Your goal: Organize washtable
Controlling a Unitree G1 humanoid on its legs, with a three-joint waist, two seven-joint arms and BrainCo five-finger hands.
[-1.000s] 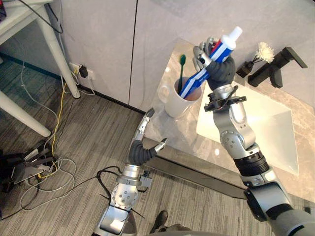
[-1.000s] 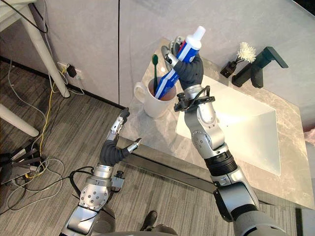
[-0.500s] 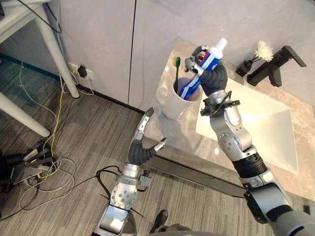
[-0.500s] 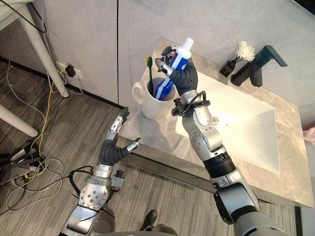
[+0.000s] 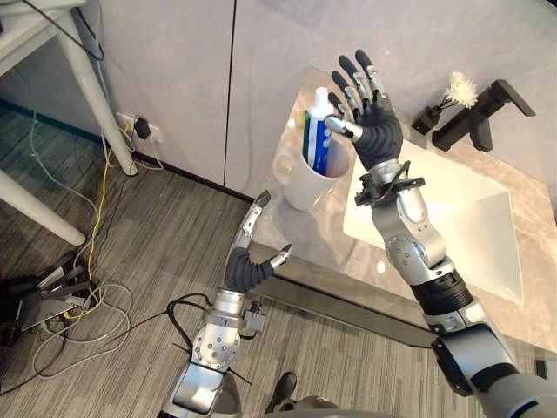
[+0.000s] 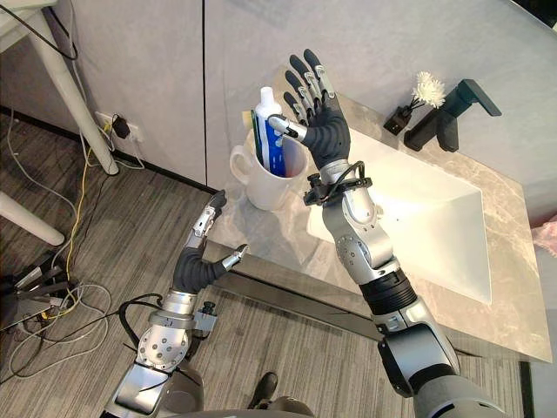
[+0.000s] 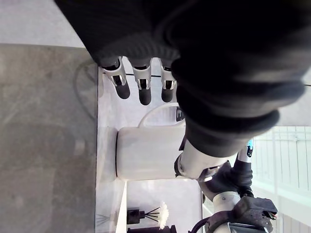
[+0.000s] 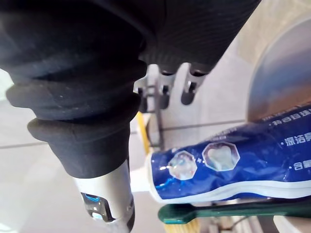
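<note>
A white mug [image 5: 300,187] stands at the left end of the marble counter [image 5: 280,228]. A blue and white toothpaste tube [image 5: 317,139] stands upright in it, cap up, beside a green toothbrush [image 8: 228,209]. My right hand [image 5: 376,135] hovers just right of the tube, fingers spread and straight, open, holding nothing. The tube [image 8: 233,165] lies free of those fingers [image 8: 190,90] in the right wrist view. My left hand [image 5: 246,268] hangs open off the counter's front left corner, its fingers [image 7: 141,87] pointing toward the mug [image 7: 150,153].
A white sink basin [image 5: 452,218] lies right of the mug. A black faucet [image 5: 481,113] and a small black vase with a white flower [image 5: 439,104] stand at the back. Left of the counter are a white table leg [image 5: 96,78] and cables on the floor.
My right hand lowered the toothpaste tube into the mug, let go and spread its fingers. The tube now stands upright in the mug. The left hand has not moved.
</note>
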